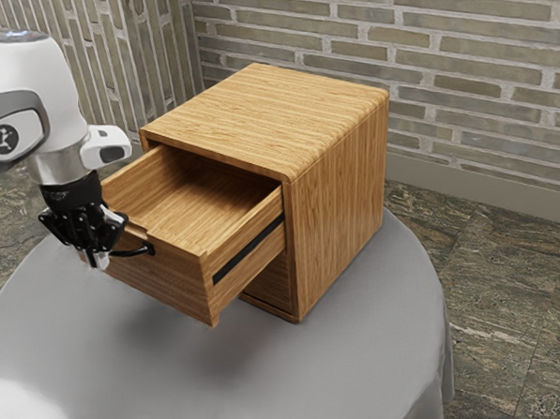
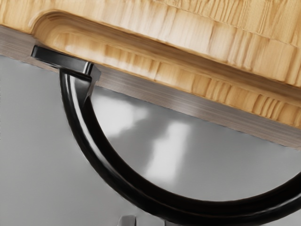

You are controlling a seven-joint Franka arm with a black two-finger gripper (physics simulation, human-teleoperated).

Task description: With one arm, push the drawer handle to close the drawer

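The top drawer (image 1: 168, 279) of the wooden cabinet (image 1: 266, 120) stands well out from the body. My gripper (image 1: 97, 258) is in front of the drawer, at the outer side of its black curved handle (image 1: 132, 252), with its fingertips close together; it is shut. Part of the handle is hidden behind the hand. In the wrist view, the handle (image 2: 106, 167) arcs out from the drawer front (image 2: 188, 106), and my gripper (image 2: 143, 221) shows at the lower edge beside the arc's outer side. Whether it touches the handle I cannot tell.
The cabinet rests on a round table with a grey cloth (image 1: 347, 363). A lower drawer (image 1: 271, 282) sits within the cabinet body beneath the open one. Brick walls (image 1: 456, 78) rise behind.
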